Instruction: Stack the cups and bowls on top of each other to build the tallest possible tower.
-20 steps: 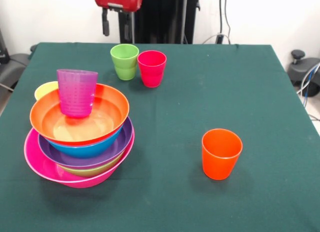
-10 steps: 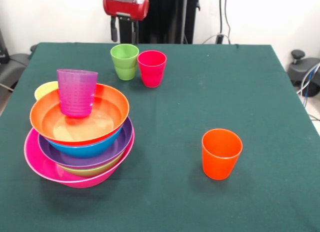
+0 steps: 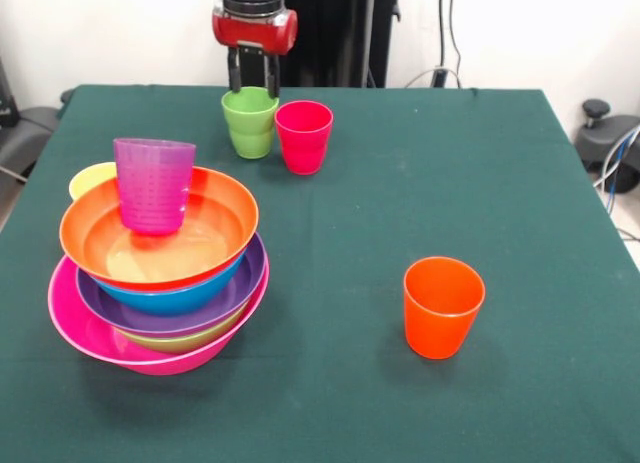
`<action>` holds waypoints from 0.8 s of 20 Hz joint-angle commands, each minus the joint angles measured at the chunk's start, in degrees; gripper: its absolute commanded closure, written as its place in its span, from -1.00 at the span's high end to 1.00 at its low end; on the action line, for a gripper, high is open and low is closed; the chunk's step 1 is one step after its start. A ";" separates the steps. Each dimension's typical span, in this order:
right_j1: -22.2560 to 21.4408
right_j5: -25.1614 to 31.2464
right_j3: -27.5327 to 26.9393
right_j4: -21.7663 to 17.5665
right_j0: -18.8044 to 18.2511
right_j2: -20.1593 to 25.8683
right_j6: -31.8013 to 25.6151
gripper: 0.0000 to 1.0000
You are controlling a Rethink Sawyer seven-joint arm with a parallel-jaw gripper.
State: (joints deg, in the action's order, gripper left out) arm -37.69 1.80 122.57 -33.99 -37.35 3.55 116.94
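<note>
The tower stands at the front left: the pink bowl [image 3: 72, 325] is the base, then the green bowl [image 3: 182, 341], purple bowl [image 3: 248, 279], blue bowl [image 3: 182, 299] and orange bowl [image 3: 238, 205]. The purple cup [image 3: 153, 183] stands upright in the orange bowl. The yellow cup [image 3: 88, 179] is mostly hidden behind the tower. The green cup [image 3: 250, 123] and red cup [image 3: 303, 136] stand upright side by side at the far middle. The orange cup [image 3: 442, 306] stands alone at the front right. My gripper [image 3: 253, 80] is open, right at the green cup's far rim.
Everything stands on the table's dark green cloth [image 3: 420, 173]. The robot's black pedestal [image 3: 335, 33] stands behind the far edge. Cables and a grey base [image 3: 610, 143] lie off the table's right side.
My gripper has moved right and come down from the top edge to the green cup's far rim. The cups and bowls have not moved.
</note>
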 commanded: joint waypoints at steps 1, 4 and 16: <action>9.08 -5.45 -5.47 -3.85 1.89 0.66 3.37 1.00; 8.64 -4.66 -5.30 -3.87 1.08 1.23 2.52 1.00; 6.23 -0.57 -4.46 -5.56 -3.84 4.33 -0.73 1.00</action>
State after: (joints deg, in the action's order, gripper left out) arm -37.66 -0.09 122.74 -35.33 -38.58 3.95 116.94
